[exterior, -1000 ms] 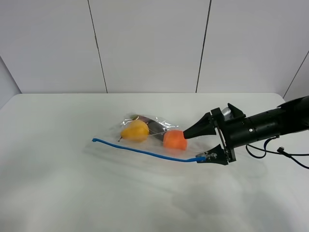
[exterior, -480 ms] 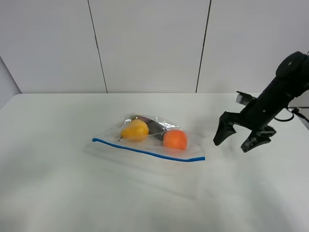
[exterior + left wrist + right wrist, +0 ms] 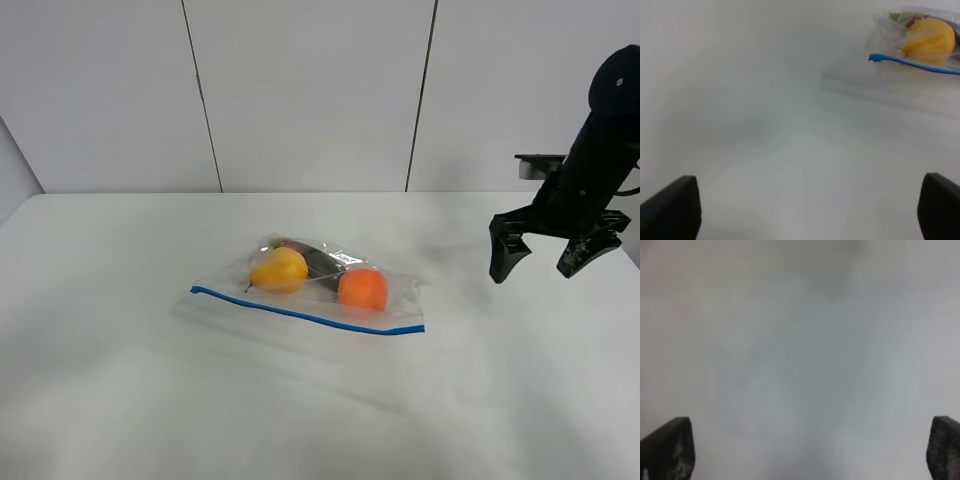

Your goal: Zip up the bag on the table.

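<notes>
The clear bag (image 3: 315,290) lies flat on the white table (image 3: 150,400), its blue zipper strip (image 3: 300,315) along the near edge. Inside are a yellow pear (image 3: 279,270), an orange (image 3: 362,289) and a dark item (image 3: 320,260). My right gripper (image 3: 540,262) is open and empty, raised above the table's right side, well clear of the bag. In the right wrist view its fingertips (image 3: 667,450) frame bare table. My left gripper (image 3: 810,210) is open and empty; its wrist view shows the bag's end of the zipper strip (image 3: 912,63) and the pear (image 3: 929,40) some way off. The left arm is out of the exterior view.
A grey panelled wall (image 3: 310,90) stands behind the table's far edge. The table's right rear corner (image 3: 590,205) lies under the right arm.
My right gripper has let go of the zipper strip's right end, pulled back to the right and risen above the table. The bag now lies flat with the strip straight.
</notes>
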Controlling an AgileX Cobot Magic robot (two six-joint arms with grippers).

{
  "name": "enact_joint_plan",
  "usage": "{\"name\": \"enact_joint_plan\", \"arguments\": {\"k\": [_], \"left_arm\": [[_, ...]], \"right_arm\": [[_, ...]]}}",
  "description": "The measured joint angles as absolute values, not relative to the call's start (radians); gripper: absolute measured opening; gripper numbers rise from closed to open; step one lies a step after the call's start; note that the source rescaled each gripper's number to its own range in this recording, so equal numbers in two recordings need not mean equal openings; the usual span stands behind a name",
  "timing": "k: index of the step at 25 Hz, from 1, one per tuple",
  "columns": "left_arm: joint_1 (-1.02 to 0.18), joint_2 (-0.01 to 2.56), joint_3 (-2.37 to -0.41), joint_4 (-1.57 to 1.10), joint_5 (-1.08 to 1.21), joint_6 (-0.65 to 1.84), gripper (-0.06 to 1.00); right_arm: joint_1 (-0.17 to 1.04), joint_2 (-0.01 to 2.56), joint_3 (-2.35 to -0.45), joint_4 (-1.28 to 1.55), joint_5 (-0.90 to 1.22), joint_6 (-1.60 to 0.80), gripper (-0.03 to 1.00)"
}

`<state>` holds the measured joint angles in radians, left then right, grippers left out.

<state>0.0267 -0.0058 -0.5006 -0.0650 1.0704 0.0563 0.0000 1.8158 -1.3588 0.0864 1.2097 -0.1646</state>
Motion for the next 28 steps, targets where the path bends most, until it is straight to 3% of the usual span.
{"name": "enact_joint_plan", "arguments": {"k": [10, 17, 28], "left_arm": [[0.027, -0.006, -0.501, -0.065, 1.07, 0.056, 1.0], [0.027, -0.006, -0.501, -0.065, 1.07, 0.056, 1.0], [0.027, -0.006, -0.501, -0.065, 1.07, 0.056, 1.0]], "right_arm": [[0.0, 1.211, -0.864, 0.086, 1.207, -0.151, 1.0], [0.0, 0.705, -0.561, 0.084, 1.004, -0.118, 1.0], [0.0, 0.181, -0.495, 0.055, 1.017, -0.115, 1.0]]}}
